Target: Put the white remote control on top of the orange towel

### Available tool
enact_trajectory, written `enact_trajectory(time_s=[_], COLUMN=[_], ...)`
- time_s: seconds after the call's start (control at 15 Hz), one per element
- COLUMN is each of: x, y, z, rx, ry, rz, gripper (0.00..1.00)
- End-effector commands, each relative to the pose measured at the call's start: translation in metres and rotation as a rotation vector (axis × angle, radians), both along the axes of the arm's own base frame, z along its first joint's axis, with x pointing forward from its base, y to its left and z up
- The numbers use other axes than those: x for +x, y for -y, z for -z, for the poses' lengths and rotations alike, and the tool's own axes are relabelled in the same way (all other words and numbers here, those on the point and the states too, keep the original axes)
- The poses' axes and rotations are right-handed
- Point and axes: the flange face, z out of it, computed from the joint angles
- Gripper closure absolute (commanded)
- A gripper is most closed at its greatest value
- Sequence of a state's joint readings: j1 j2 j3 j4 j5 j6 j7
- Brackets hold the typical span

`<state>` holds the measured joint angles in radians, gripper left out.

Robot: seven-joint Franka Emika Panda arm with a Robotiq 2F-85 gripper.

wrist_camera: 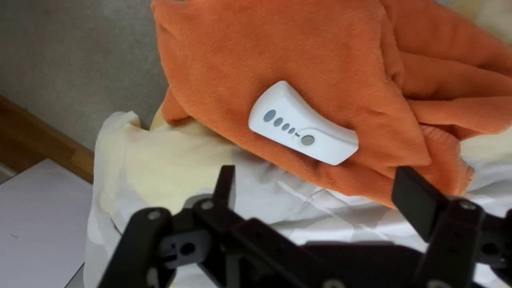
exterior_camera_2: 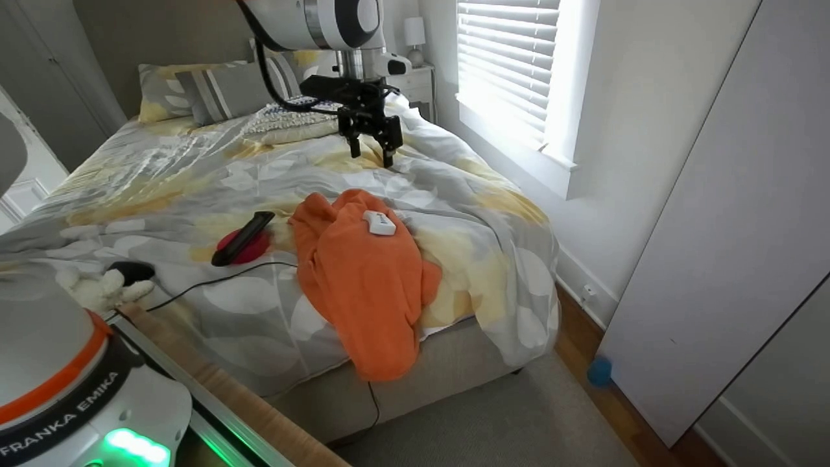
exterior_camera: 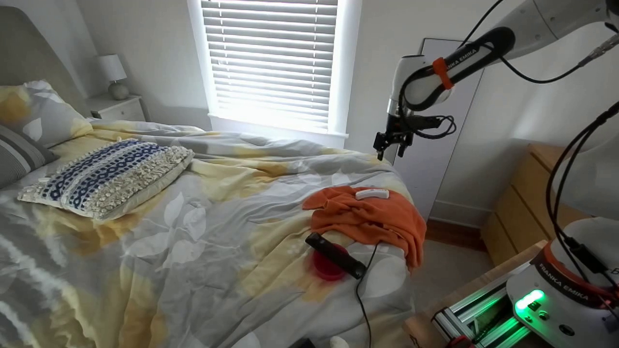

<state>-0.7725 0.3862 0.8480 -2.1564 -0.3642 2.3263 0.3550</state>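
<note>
The bed (exterior_camera: 232, 237) stretches across the left and centre of an exterior view, the orange towel (exterior_camera: 372, 220) rumpled on it right of centre. Toward the upper right I hold my gripper (exterior_camera: 390, 153), spread wide, above the bed. Lower in the frame, a long black object (exterior_camera: 336, 255) lies across a round red object (exterior_camera: 325, 271). The white remote control (wrist_camera: 294, 116), mid-frame in the wrist view, rests on the towel.
</note>
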Motion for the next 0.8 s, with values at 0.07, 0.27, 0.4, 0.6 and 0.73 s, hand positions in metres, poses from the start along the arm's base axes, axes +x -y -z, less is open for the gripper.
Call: enact_trajectory(time_s=[0.07,0.27,0.4,0.6,0.73], x=[0.031,0.031,0.036,0.038,0.039], y=[-0.004,0.000,-0.001,0.001,0.002], z=[0.008,0.003,0.009,0.011,0.011], rx=[0.145,0.165,0.191,0.197,0.198], ry=[-0.110,-0.082,-0.094,-0.096,-0.095], rz=[0.182,0.232,0.276,0.287,0.290], gripper=[0.00,0.00,0.00,0.00,0.00])
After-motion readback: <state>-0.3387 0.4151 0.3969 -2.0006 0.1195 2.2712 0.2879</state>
